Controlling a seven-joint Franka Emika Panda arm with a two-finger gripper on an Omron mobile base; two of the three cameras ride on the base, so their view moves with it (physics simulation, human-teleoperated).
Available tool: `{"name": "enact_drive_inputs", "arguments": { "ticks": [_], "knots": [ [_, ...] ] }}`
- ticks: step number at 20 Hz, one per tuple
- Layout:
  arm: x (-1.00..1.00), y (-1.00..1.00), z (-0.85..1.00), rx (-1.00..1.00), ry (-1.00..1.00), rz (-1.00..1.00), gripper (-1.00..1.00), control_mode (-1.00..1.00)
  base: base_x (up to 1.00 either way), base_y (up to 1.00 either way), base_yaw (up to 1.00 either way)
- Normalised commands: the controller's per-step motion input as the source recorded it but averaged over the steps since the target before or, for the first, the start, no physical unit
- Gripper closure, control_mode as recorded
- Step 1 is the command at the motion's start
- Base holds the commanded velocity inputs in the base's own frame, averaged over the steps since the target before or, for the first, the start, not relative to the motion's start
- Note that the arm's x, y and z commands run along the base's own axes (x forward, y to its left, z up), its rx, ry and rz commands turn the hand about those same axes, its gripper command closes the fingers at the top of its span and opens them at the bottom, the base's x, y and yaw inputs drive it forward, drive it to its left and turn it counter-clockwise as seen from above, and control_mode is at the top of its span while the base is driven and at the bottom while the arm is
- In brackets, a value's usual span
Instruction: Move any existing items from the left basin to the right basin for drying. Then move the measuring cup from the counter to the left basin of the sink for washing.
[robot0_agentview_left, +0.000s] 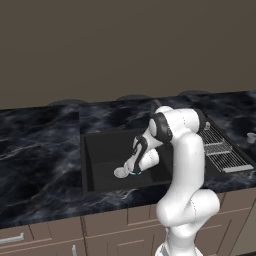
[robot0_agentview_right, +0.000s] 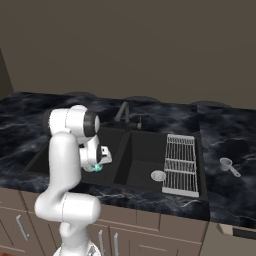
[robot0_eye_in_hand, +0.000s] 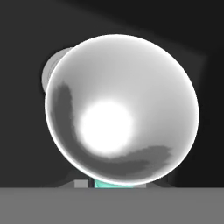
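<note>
**Nothing to read**

No letters, numbers, brand marks or signs can be read on anything here. The marble counter (robot0_agentview_right: 225, 135) carries white veining only, no print. The white inside of the mug (robot0_eye_in_hand: 122, 109) is plain, with no scale or marking. The measuring cup (robot0_agentview_right: 226, 163) is too small to tell whether it bears any graduation. The wire rack (robot0_agentview_right: 180, 162), the faucet (robot0_agentview_right: 123, 112) and the cabinet fronts (robot0_agentview_left: 107, 227) below the counter show no label. The white robot arm (robot0_agentview_right: 62, 165) shows no logo or lettering.
</note>
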Motion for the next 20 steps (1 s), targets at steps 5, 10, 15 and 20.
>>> {"name": "enact_drive_inputs", "arguments": {
  "ticks": [5,10,15,20],
  "knots": [
    [-0.05,0.00,0.48,0.00,-0.02,0.00,1.00,-1.00,0.00,0.00,0.00],
    [-0.09,0.00,0.53,0.00,-0.04,0.00,1.00,-1.00,0.00,0.00,0.00],
    [-0.14,0.00,0.48,0.00,-0.03,0.00,1.00,-1.00,0.00,0.00,0.00],
    [-0.19,0.00,0.48,0.00,0.00,0.00,1.00,-1.00,0.00,0.00,0.00]
  ]
}}
